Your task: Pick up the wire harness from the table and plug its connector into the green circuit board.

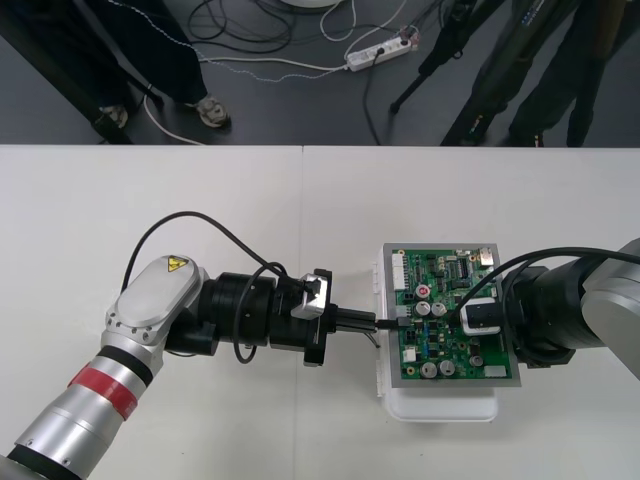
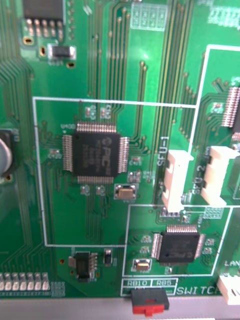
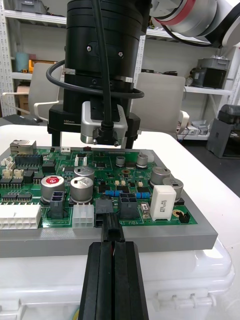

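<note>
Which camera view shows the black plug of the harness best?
The left wrist view: the black plug sits close up in the left pincer, at the edge of the green board. The front view gives it as a dark speck there; the right wrist view looks at chips on the board.

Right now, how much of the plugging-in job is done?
Done: the plug is off the table, pinched in the shut left gripper. In hand: the plug is at a black socket on the board's edge, with the right gripper just beyond the board's far edge. Left: I can't tell if the plug is fully in, so maybe a last push, then letting go.
</note>
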